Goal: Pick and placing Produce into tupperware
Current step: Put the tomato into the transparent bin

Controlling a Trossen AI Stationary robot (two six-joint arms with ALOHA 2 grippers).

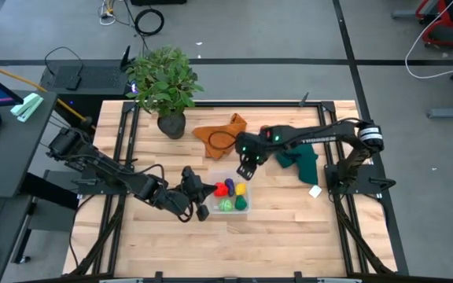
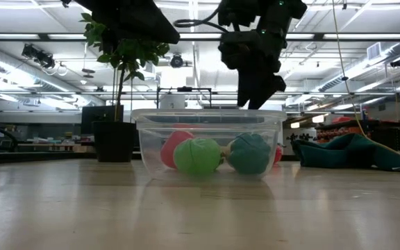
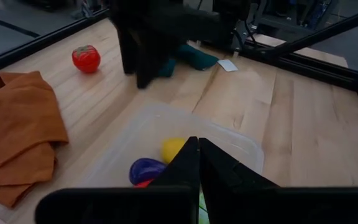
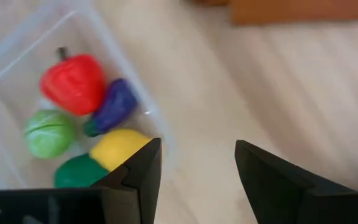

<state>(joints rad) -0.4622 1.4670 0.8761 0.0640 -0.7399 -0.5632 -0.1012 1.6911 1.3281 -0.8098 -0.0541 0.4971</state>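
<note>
A clear box (image 1: 232, 198) was seen just below the centre of the high view, on the wooden worktop (image 1: 289, 236). Five toys were counted in it from the right wrist view: a red one (image 4: 72, 83), a purple one (image 4: 114, 106), a yellow one (image 4: 120, 149), a light green one (image 4: 48, 132) and a darker green one (image 4: 79, 171). In the low view the box (image 2: 207, 142) stood at the middle of the frame, with two green toys at the front and a red one behind them.

A sixth toy, a red tomato (image 3: 86, 58), was seen whole only in the left wrist view, in the upper left of that frame, lying on the bare worktop beyond an orange cloth (image 3: 17, 134) and well apart from the box.

The left pincer (image 1: 201, 191) was held just left of the box in the high view, its fingers (image 3: 185, 168) pressed together with nothing between them. The right pincer (image 1: 248, 167) was poised above the box's upper right corner; its fingers (image 4: 138, 171) stood apart and empty, over the worktop beside the box wall.

A potted plant (image 1: 163, 82) was placed at the upper middle of the high view, the orange cloth (image 1: 222, 134) just below and right of it, and a dark green cloth (image 1: 301, 161) under the right arm.
</note>
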